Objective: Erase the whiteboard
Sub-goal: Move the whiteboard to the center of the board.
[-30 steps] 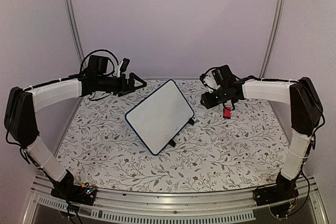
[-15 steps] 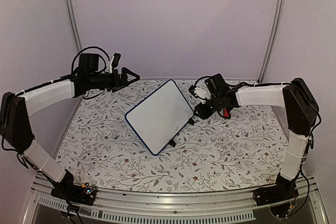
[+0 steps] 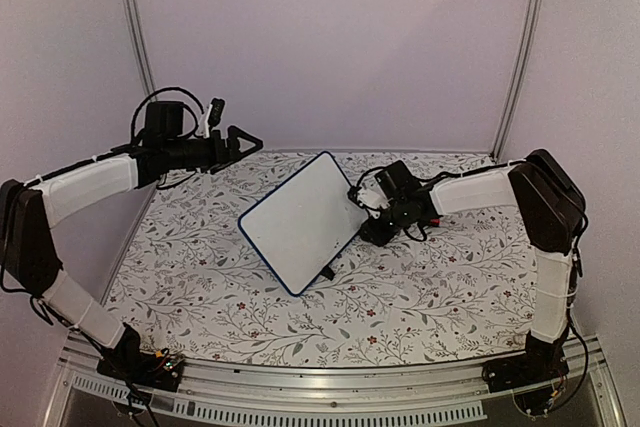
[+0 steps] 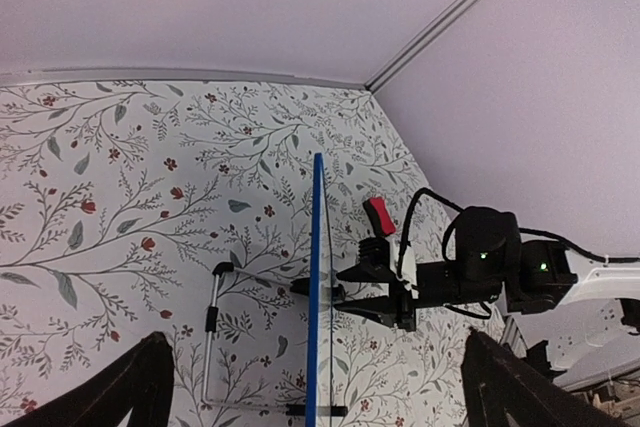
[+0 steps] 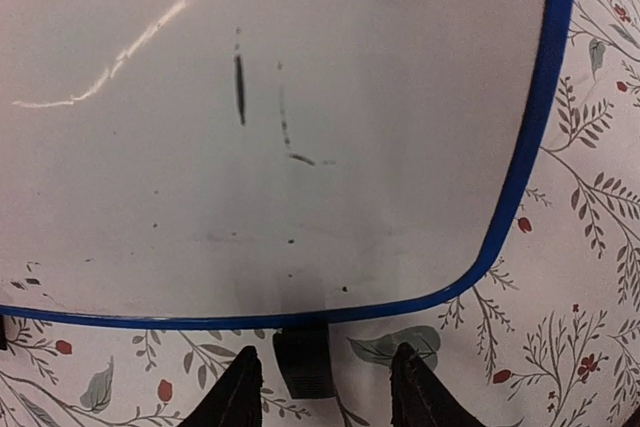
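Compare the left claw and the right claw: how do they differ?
The left claw hangs high, clear of the whiteboard; the right claw sits low at its right edge. The left claw's fingers spread wide; the right claw's stand closer. Both are black.

Whiteboard [image 3: 303, 222] propped mid-table, right arm [image 3: 480, 187] crowding its right edge, open tabletop [image 3: 420, 297] in front

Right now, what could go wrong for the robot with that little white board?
1. The small white board with a blue frame stands tilted on little black feet, and the right hand is close to its lower edge. A hard push might tip or slide it.
2. Thin black marks are on the board. A quick wipe could miss them.
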Robot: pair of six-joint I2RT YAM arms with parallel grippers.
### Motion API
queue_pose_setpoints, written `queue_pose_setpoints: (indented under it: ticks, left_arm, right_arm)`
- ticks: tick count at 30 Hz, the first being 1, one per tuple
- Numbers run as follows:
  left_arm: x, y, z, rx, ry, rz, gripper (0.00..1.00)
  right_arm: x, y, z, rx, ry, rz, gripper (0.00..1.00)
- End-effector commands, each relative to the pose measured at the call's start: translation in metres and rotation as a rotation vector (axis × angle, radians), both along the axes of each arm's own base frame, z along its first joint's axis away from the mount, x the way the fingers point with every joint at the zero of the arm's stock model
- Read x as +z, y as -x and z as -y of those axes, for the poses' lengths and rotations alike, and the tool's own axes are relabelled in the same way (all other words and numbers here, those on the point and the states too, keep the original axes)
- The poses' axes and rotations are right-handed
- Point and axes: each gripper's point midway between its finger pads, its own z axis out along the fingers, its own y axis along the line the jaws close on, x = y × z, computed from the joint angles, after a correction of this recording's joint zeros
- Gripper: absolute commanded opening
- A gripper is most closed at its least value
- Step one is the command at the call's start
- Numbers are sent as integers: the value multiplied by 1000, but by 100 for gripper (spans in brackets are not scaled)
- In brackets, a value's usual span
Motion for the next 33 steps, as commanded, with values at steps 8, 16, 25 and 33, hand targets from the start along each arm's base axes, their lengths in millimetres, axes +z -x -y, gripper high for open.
queue_pose_setpoints:
  ticks: [8,16,25,33]
  left_arm:
    - [11,0,-6,18,14,39,100]
    - [15,-3,-15,42,16,48,100]
    - [26,-11,-35,117,24,94,100]
    - [27,-12,-41,145,13,110,100]
  right_arm:
    - [-12,-7,-12,-11,-1,56,24]
    - [-35,-1,-23,-32,-7,13,0]
    - [-42,-27,-9,-237,21,53,0]
    - [-47,-58,3,-449,65,52,0]
